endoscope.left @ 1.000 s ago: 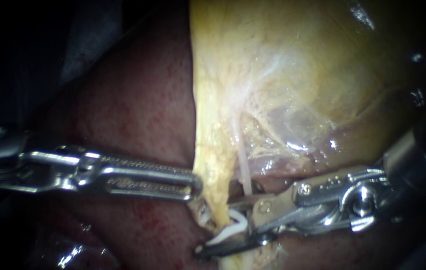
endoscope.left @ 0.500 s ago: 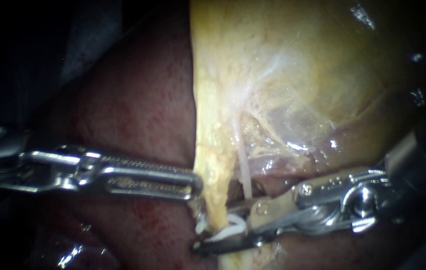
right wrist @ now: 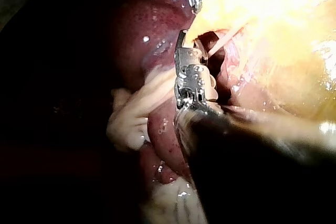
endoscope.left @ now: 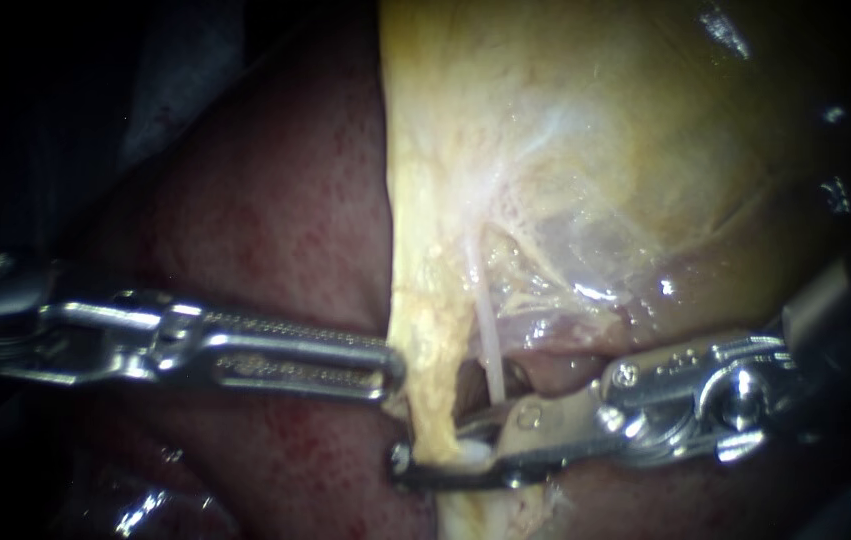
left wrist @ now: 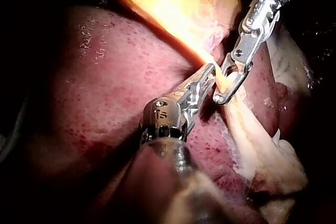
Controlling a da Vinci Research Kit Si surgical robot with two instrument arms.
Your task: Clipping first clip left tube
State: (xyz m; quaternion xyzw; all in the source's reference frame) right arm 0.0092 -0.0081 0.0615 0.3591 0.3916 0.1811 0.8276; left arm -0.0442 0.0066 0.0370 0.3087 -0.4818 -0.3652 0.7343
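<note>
While the left instrument [endoscope.left: 388, 371] pinches the gallbladder [endoscope.left: 565, 150] edge, the right instrument's [endoscope.left: 427, 460] jaws squeeze a clip [endoscope.left: 472, 456] around the tube [endoscope.left: 435, 400].

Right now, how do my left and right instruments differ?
In the endoscope view the left instrument lies level; the right instrument slants. The left's jaws are long and ridged, shut on yellow tissue; the right's are shorter, shut on a white clip around the left tube. Both are shiny metal.
</note>
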